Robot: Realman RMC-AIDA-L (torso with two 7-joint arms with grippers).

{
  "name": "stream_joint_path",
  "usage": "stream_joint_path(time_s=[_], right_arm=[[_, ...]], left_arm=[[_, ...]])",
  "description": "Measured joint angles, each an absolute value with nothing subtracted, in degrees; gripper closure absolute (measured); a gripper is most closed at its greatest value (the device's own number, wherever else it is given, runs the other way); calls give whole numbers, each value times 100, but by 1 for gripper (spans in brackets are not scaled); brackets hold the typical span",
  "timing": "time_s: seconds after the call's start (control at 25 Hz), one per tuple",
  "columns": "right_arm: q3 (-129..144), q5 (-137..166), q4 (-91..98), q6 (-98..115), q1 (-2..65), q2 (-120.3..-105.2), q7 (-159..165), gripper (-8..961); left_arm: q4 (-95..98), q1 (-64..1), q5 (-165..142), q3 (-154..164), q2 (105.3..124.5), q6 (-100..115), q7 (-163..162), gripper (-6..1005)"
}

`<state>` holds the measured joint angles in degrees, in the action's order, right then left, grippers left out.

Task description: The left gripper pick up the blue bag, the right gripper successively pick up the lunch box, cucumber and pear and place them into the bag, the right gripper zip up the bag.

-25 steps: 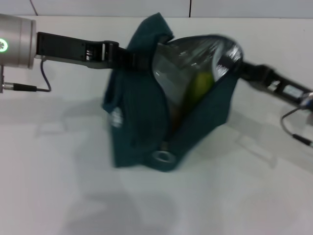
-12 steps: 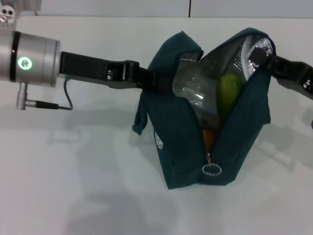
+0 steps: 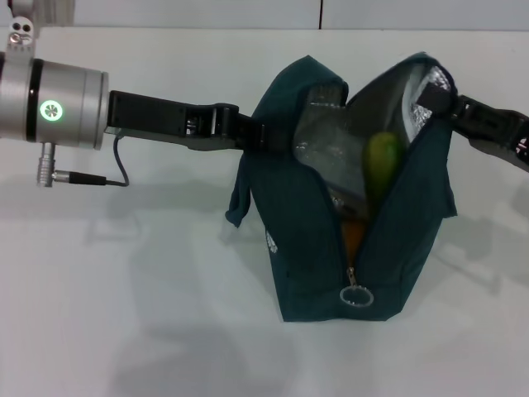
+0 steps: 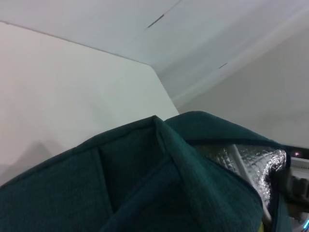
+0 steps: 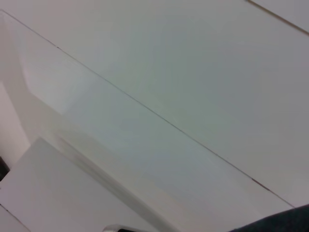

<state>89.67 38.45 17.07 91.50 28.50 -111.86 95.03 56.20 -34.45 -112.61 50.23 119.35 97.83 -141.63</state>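
Note:
The blue bag stands upright on the white table, its top open and its foil lining showing. My left gripper is shut on the bag's left upper edge. My right gripper grips the bag's right upper rim. Inside the bag I see the clear lunch box, a green rounded end that looks like the cucumber, and the orange pear low in the opening. The ring zipper pull hangs at the bottom of the front. The left wrist view shows the bag's fabric close up.
The white table spreads in front and to the left of the bag. A cable hangs from the left wrist. The right wrist view shows pale surfaces and a corner of the bag.
Both arms have shifted the bag to the right. It went from slumped and stretched to standing upright. In the last half second it has barely moved.

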Motion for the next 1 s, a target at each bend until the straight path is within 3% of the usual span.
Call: stream_joint_path(time_s=[0.2, 0.44, 0.52, 0.76, 1.0], right_arm=[[8957, 3809, 1707, 9286, 2820, -11168, 9491, 802], [8905, 3804, 1709, 9536, 2722, -11119, 9460, 573], [8844, 3823, 1710, 9730, 2637, -11107, 9330, 373], [8828, 4155, 1711, 10328, 2351, -11035, 8459, 154], [8820, 5349, 1709, 10456, 2124, -11021, 7157, 156]], left_arm=[[5616, -3412, -11264, 5027, 11935, 9775, -14129, 950], [5604, -3401, -11258, 5027, 11937, 9765, -14126, 950], [5570, -3402, -11257, 5017, 11941, 9763, -14125, 950], [5405, -3412, -11244, 4984, 11939, 9692, -14124, 950], [5238, -3421, -11209, 4975, 11909, 9581, -14101, 950]])
